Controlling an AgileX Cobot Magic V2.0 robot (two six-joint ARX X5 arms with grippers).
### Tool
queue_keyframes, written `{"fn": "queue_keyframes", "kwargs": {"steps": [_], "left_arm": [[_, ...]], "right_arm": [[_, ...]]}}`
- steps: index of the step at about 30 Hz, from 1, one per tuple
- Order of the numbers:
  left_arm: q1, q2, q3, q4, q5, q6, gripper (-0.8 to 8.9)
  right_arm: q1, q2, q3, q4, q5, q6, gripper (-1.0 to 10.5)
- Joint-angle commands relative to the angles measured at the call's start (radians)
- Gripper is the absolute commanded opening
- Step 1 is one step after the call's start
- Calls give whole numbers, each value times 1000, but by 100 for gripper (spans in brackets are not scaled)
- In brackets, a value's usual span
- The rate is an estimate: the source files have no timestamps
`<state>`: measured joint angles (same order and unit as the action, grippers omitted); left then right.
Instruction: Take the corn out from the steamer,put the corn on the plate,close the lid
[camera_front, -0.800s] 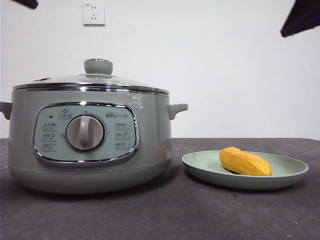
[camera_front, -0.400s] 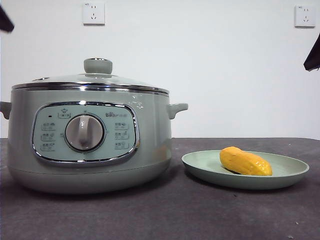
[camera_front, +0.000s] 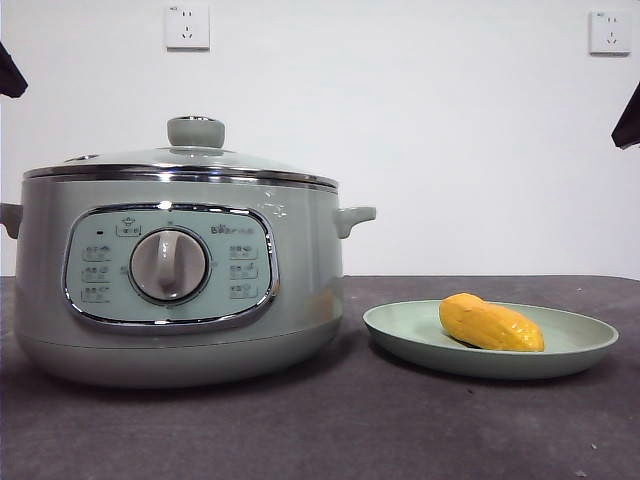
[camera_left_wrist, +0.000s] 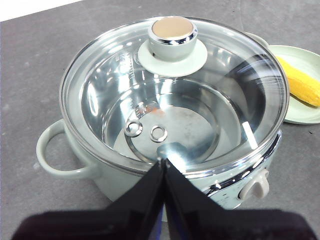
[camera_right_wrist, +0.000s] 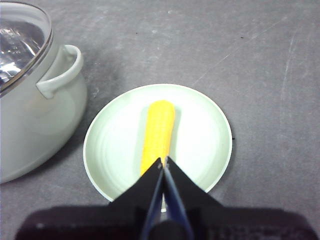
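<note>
- The worktop (camera_front: 330, 430) was dark grey and carried the steamer and the plate side by side.
- The steamer (camera_front: 180, 290) stood upright with its dial facing the front camera, near the plate but not touching it.
- The lid (camera_front: 185, 160) sat closed on the steamer's rim, knob up; through its glass the pot looked empty.
- The plate (camera_front: 580, 350) lay flat on the worktop.
- The corn (camera_front: 490, 323) lay on its side in the middle of the plate.
- The left pincer (camera_left_wrist: 164, 162) hung above the steamer's rim, clear of the lid, jaws pressed together on nothing.
- The right pincer (camera_right_wrist: 163, 161) hung above the near end of the corn, clenched and empty, not touching it.
</note>
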<state>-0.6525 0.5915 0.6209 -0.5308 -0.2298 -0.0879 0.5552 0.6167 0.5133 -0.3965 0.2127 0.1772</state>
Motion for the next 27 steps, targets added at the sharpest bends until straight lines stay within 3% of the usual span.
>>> {"fn": "queue_keyframes", "kwargs": {"steps": [1, 4, 7, 10, 14, 19, 27], "left_arm": [[-3, -13, -5, -5, -4, 46, -3], [61, -147, -5, -48, -2, 139, -3], [217, -291, -30, -27, 2, 144, -3], [378, -400, -135, 94, 13, 144, -3], [515, -484, -317, 241, 134, 141, -3], [592, -528, -473, 323, 215, 112, -3], [626, -588, -594, 321, 234, 81, -3]], "right_arm": [[1, -2, -7, 5, 2, 13, 1], [1, -2, -7, 5, 2, 13, 1], [1, -2, -7, 5, 2, 13, 1], [1, -2, -7, 5, 2, 13, 1], [1, -2, -7, 5, 3, 13, 1], [1, -2, -7, 5, 2, 13, 1], [1, -2, -7, 5, 2, 13, 1]]}}
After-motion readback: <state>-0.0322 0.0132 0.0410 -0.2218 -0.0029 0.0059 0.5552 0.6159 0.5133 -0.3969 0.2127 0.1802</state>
